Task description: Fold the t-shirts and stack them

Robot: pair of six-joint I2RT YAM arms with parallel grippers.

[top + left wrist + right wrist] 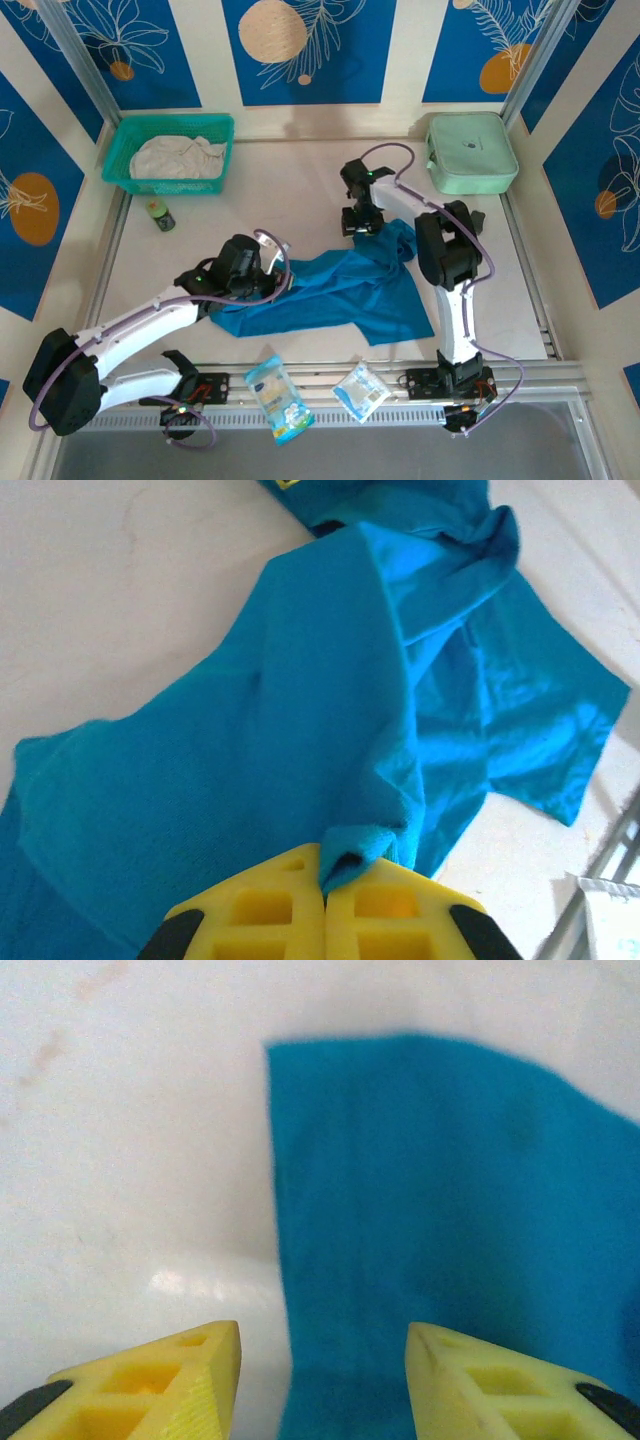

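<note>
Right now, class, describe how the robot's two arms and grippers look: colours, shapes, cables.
The left arm and right arm have white tube-like links, black joints and lilac cables looping alongside. The left gripper and right gripper each have two yellow wedge-shaped fingers with rectangular cut-outs and black bases.

Teal basket [165,186] back left; green bottle [160,214] near it; mint case [471,152] back right.
</note>
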